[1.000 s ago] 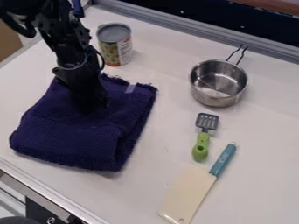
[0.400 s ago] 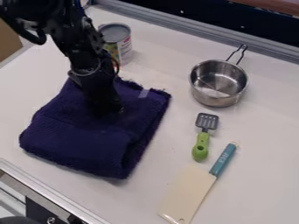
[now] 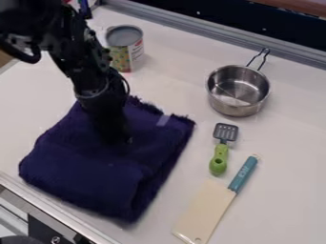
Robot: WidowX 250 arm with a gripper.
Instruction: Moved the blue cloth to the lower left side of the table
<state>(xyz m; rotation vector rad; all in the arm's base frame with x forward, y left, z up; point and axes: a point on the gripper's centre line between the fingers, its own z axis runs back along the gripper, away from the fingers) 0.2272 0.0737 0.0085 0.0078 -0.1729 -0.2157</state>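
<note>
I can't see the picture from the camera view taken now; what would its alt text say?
A black robot gripper presses down on a folded dark blue cloth at the left of a white table. Behind it stands a can; to the right are a metal pan, a green-handled spatula and a cleaver.

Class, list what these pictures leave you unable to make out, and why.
All in the camera view:
- Cloth beneath the claw: hidden by it.
- Table under the cloth: covered.
- Tin, lower left side: partly behind the arm.
- Grey round object: cut off by the bottom edge.
</note>
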